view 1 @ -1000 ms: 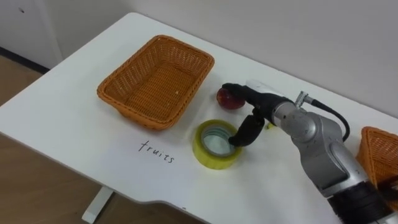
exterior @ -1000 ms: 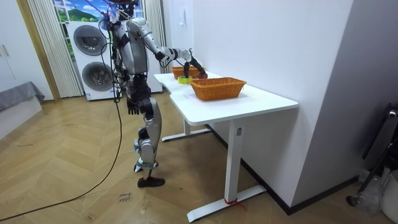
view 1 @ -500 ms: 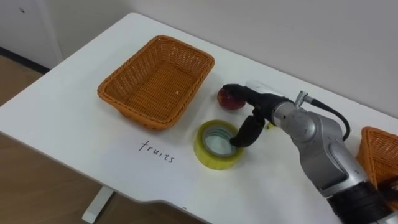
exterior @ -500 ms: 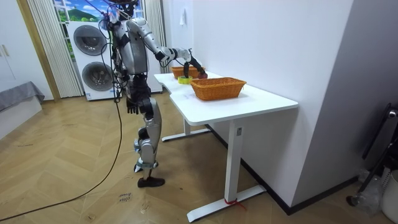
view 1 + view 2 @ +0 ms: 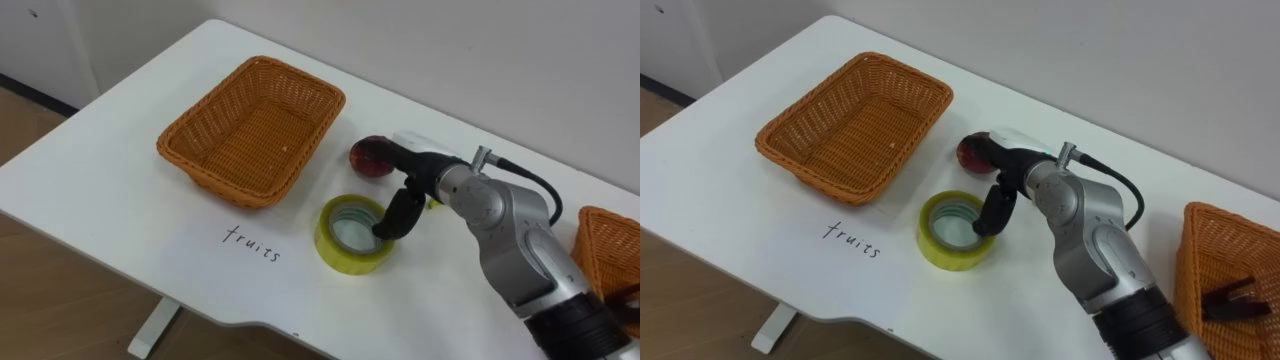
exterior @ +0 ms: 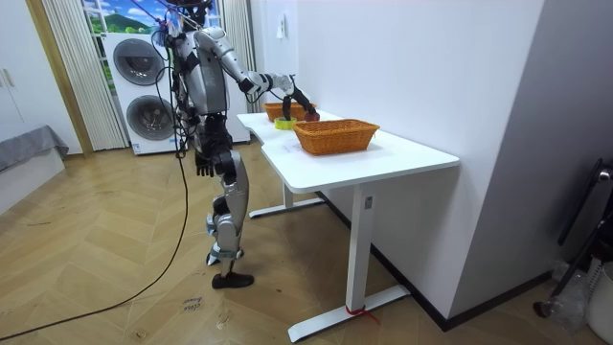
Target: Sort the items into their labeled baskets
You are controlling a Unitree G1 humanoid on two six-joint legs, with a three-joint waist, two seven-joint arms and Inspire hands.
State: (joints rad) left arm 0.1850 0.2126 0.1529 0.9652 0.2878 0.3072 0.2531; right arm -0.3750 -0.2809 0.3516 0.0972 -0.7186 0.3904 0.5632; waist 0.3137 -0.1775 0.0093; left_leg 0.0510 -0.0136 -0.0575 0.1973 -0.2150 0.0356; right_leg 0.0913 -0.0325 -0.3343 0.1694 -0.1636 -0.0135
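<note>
The right hand's (image 5: 418,172) black fingers (image 5: 388,148) are spread apart and clamp on nothing. The long ones lie against the right flank of the small red apple (image 5: 366,158), while the thumb hangs at 6 o'clock from them, its tip inside the ring of the yellow roll of tape (image 5: 326,238) (so the hand straddles a fruit and an office supply at once). The apple sits on the white desk (image 5: 110,175) at 12 o'clock from the tape, just beside it.

From the apple, the empty oblong wicker basket (image 5: 228,186) lies at 9 o'clock, near but apart, its long axis running from 7 to 1 o'clock and handwriting on the desk by its near rim. A second wicker basket (image 5: 1200,225) sits well apart at 3 o'clock with a dark object (image 5: 1230,300) inside.

The right hand is clearly the nearer one. The left hand (image 6: 203,165) hangs by the hip in the room view. Carrying the apple off means a sweep toward 9 o'clock.
</note>
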